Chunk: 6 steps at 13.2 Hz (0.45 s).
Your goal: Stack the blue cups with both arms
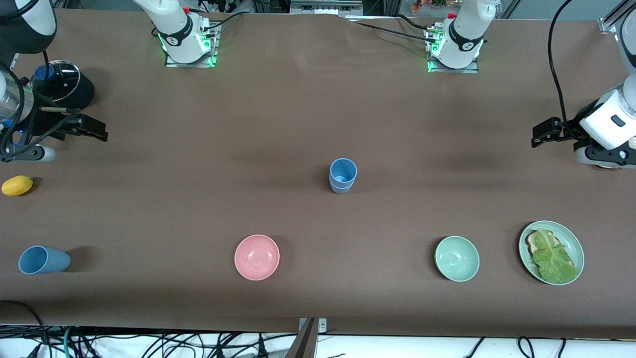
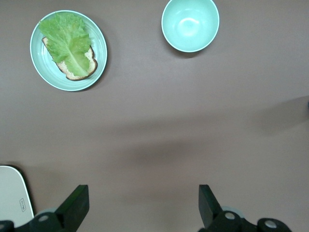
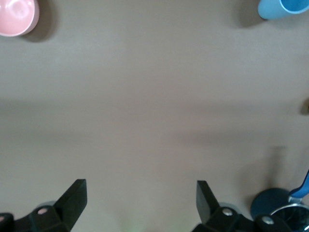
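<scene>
On the brown table (image 1: 318, 99), your stacked blue cups (image 1: 342, 176) stand in the middle and one blue cup (image 1: 43, 260) lies tipped near the right arm's end, so bring the wide-open right gripper (image 1: 89, 128) down slowly while the wide-open left gripper (image 1: 546, 133) waits.

On my table stood a round pink bowl (image 1: 257, 257), a pale green bowl (image 1: 457, 258), a green plate (image 1: 574, 243) with lettuce-covered bread (image 1: 551, 257), and a yellow lemon (image 1: 17, 185).
</scene>
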Available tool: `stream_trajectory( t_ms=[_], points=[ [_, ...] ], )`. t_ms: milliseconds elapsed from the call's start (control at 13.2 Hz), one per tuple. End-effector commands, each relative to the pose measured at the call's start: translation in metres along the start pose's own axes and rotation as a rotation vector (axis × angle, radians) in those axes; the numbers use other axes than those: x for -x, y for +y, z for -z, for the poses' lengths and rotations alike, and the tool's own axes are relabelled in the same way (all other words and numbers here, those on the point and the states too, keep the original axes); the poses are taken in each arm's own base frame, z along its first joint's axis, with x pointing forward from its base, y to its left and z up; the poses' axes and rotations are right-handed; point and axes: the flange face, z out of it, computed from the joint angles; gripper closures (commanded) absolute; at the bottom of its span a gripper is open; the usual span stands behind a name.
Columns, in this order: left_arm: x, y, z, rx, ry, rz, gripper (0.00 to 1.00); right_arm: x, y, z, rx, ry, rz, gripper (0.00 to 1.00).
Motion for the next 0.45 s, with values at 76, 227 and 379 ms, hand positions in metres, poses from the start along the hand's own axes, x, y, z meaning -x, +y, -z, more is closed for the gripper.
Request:
stream_trajectory(
  t_ms=[76, 227, 379],
  points=[
    [0.0001, 0.0013, -0.0001, 0.015, -0.005, 0.001, 0.0, 0.0042, 0.0038, 0.0088, 0.001, 0.005, 0.033, 0.0],
    [0.0001, 0.0013, -0.0008, 0.015, -0.007, 0.0, 0.0, 0.0043, 0.003, 0.0086, 0.001, 0.003, 0.038, 0.0],
    [-0.0004, 0.0022, -0.0017, 0.015, -0.008, 0.0, 0.0, 0.0103, 0.0014, 0.01, 0.001, -0.023, 0.027, 0.0]
  ],
)
